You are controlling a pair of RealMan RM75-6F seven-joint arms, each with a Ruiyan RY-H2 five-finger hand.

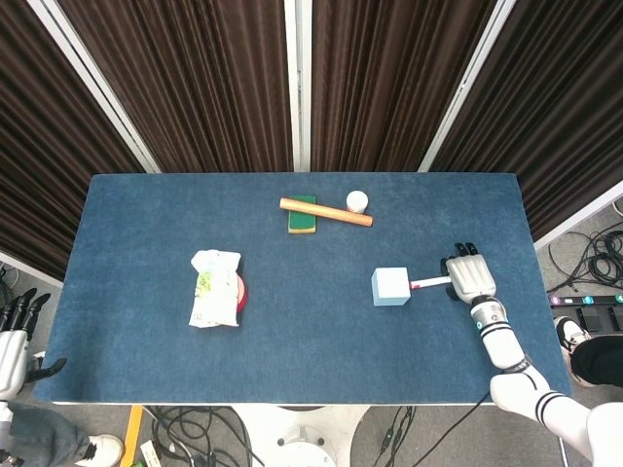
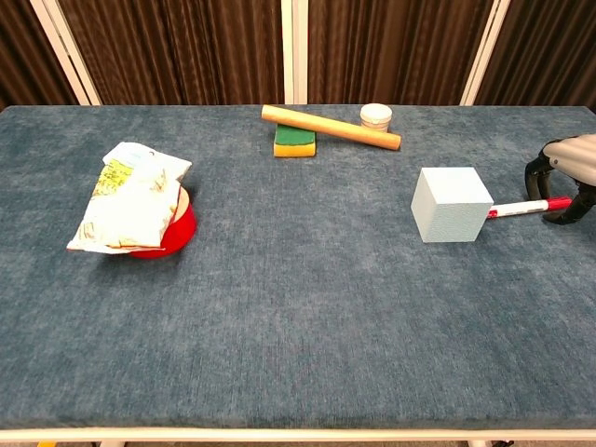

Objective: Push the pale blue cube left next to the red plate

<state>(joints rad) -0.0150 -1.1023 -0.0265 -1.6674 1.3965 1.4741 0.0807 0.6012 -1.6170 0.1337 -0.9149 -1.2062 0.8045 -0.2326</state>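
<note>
Pale blue cube sits right of table centre, well apart from the red plate at the left. A snack bag lies on the plate, covering most of it; chest view shows the plate's red side under the bag.

My right hand is over the far end of a red-and-white marker whose near end touches the cube's right side. Head view gives only the hand's back, palm down; chest view shows fingers curled down around the marker's red tip – whether they actually grip it, I cannot tell.

My left hand hangs off the table's left edge, fingers apart, holding nothing – head view only.

At the back: rolling pin across a green-and-yellow sponge, small white jar beside it.
</note>
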